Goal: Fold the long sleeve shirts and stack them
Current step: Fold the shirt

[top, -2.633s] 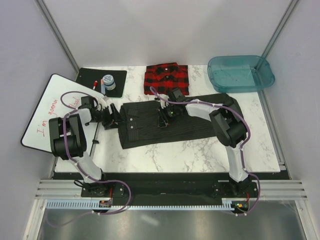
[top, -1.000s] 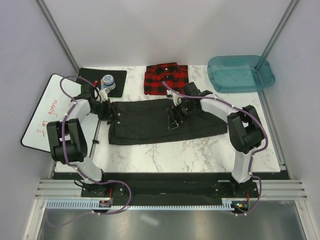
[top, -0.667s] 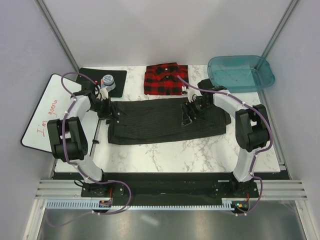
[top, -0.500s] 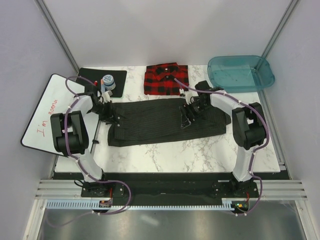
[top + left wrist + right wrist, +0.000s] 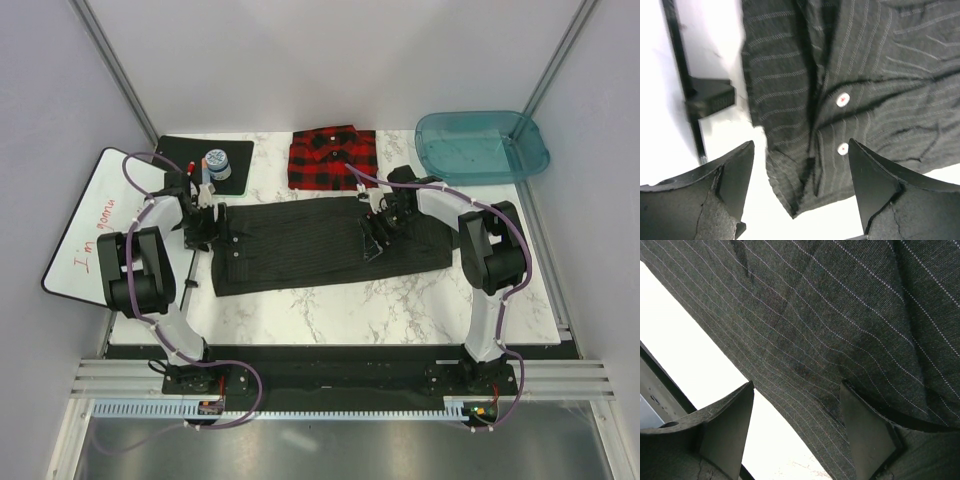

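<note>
The dark pinstriped shirt (image 5: 320,245) lies spread flat across the middle of the table, collar end to the left. The red-and-black plaid shirt (image 5: 333,158) lies folded behind it. My left gripper (image 5: 204,228) is open at the shirt's left end. In the left wrist view (image 5: 800,145) the buttoned placket corner (image 5: 805,125) lies between its open jaws, not pinched. My right gripper (image 5: 377,232) is open, low over the shirt's right half. In the right wrist view (image 5: 795,385) the pinstriped cloth (image 5: 840,315) and its edge lie between its jaws.
A teal plastic tub (image 5: 482,146) stands at the back right. A black mat (image 5: 190,152) with a small round container (image 5: 216,163) lies at the back left. A whiteboard (image 5: 95,225) leans off the table's left edge, close to my left arm.
Both grippers stretched the pinstriped shirt out lengthwise. The right gripper moved right along it. The left gripper has shifted slightly left, and the shirt now lies flat.
</note>
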### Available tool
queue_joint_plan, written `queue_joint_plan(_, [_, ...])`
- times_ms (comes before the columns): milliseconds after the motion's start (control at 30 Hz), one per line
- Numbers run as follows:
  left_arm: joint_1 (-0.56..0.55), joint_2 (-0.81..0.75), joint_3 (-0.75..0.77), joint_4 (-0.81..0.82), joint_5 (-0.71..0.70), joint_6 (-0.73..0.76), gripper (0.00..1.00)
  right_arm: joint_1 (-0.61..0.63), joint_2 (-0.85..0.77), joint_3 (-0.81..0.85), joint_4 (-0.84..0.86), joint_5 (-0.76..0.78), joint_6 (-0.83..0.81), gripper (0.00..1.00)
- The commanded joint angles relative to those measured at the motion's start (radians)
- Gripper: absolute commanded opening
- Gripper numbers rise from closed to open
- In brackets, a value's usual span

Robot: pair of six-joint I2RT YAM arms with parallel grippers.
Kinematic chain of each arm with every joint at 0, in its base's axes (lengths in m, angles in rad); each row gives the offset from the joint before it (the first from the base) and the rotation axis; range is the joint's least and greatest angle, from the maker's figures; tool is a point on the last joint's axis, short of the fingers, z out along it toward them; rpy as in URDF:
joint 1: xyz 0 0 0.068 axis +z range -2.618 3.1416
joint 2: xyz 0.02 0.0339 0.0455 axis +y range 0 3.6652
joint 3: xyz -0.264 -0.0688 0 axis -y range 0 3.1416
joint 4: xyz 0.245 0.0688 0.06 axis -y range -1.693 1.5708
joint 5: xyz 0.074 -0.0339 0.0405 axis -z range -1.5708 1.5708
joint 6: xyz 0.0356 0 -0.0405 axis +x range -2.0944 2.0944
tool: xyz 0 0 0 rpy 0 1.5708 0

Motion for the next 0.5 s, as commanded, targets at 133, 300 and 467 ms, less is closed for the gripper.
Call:
queue_joint_plan(133, [-0.015, 0.029, 0.006, 0.094, -0.039, 0.051, 0.85, -0.001, -0.008, -0.018, 0.01, 0.041, -0.032, 0.77])
queue_joint_plan(300, [-0.018, 0.085, -0.003, 0.105, -0.018, 0.051, 0.87, -0.001, -0.005, -0.021, 0.008, 0.038, -0.029, 0.77])
queue_joint_plan(467, [-0.016, 0.122, -0.018, 0.111, 0.053, 0.052, 0.78, -0.001, -0.008, -0.022, 0.008, 0.039, -0.03, 0.77])
